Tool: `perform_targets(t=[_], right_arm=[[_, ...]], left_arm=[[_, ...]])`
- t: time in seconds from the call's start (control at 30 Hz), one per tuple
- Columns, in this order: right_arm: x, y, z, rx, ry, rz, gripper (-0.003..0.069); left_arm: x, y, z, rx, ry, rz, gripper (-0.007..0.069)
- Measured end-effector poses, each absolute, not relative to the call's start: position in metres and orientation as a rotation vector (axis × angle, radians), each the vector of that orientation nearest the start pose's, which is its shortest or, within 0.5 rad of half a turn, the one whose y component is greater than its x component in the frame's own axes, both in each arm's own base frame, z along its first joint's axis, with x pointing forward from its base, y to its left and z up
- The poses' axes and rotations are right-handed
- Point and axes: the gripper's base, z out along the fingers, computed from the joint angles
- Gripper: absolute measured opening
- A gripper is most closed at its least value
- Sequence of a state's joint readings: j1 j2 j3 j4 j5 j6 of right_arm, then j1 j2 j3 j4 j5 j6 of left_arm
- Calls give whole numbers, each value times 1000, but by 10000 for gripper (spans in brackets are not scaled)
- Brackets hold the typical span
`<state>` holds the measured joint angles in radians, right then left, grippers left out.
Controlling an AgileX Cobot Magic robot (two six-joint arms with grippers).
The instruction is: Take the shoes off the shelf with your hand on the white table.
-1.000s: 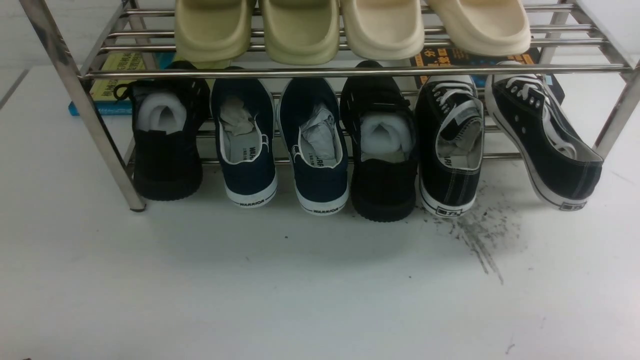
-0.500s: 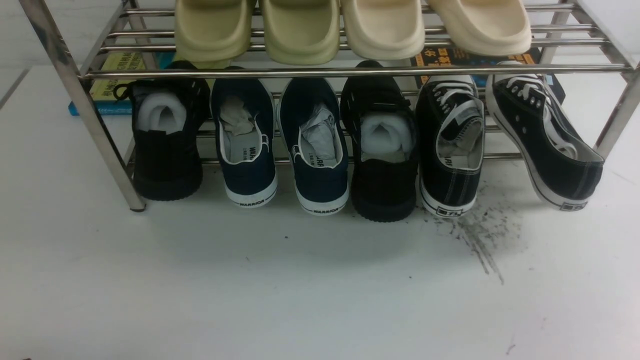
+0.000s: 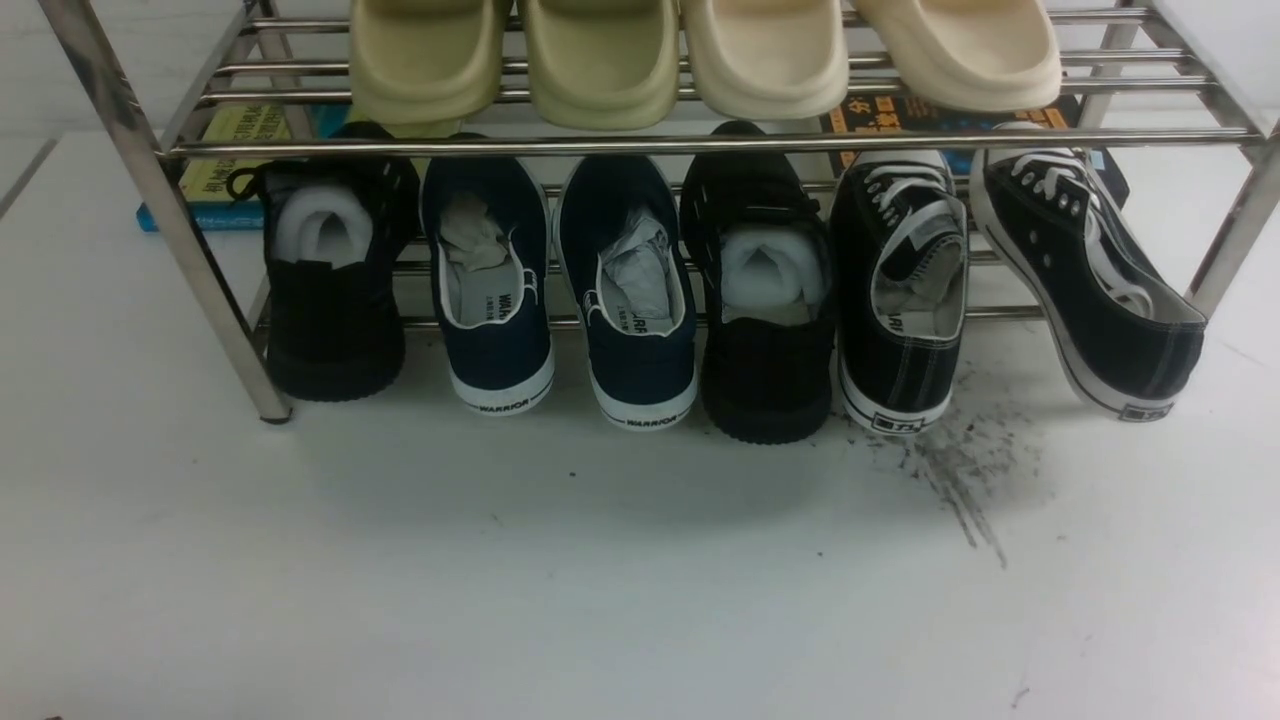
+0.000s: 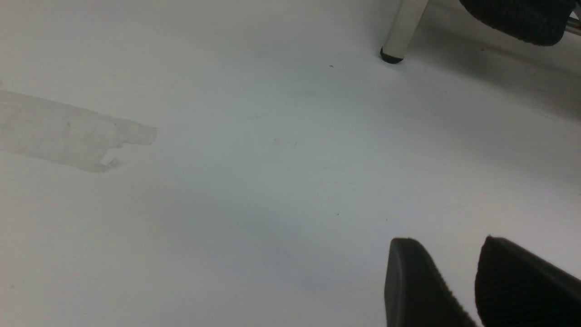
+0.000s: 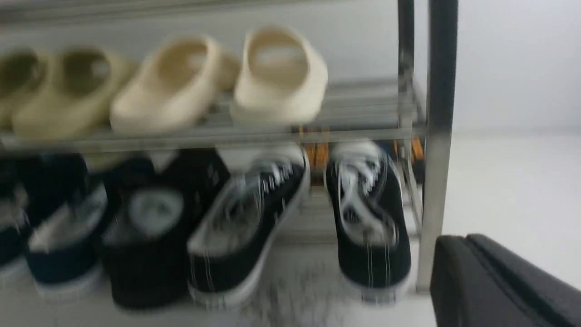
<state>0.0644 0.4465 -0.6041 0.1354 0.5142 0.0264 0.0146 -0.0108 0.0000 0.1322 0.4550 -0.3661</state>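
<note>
Straight ahead in the front view, a steel shoe rack (image 3: 700, 143) stands on the white table (image 3: 500, 580). At the right end of its lower tier sit the black canvas sneakers (image 3: 900, 300), heels toward the camera. Both are upright, one turned at an angle. Black scuff streaks (image 3: 960, 480) mark the table just before them. From the left wrist, the left gripper (image 4: 448, 245) is over the table near a rack leg (image 4: 401, 27), its pads apart and empty. From the right wrist, blurred, the sneakers lie ahead. The right gripper (image 5: 494, 284) is closed.
</note>
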Motion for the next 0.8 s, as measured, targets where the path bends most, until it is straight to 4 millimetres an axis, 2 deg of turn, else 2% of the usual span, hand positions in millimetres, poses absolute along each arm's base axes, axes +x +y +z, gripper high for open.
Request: perform_targets(t=[0.2, 0.33, 0.53, 0.63, 0.67, 0.73, 0.8], right_arm=[[129, 20, 295, 20, 2393, 250, 2], [158, 32, 281, 2, 2570, 357, 11], [188, 69, 294, -315, 2606, 495, 35], [210, 102, 308, -490, 2583, 510, 53], [213, 105, 310, -504, 2580, 505, 54], [234, 124, 318, -517, 2593, 446, 77], [247, 134, 319, -497, 2612, 387, 98]], left_arm=[[50, 6, 173, -290, 1903, -100, 239], [50, 6, 173, -290, 1903, -100, 239], [50, 6, 173, -290, 1903, -100, 239], [50, 6, 173, -290, 1903, -100, 239], [50, 6, 173, -290, 1903, -100, 239], [50, 6, 173, -290, 1903, -100, 239], [50, 6, 173, -290, 1903, -100, 239]])
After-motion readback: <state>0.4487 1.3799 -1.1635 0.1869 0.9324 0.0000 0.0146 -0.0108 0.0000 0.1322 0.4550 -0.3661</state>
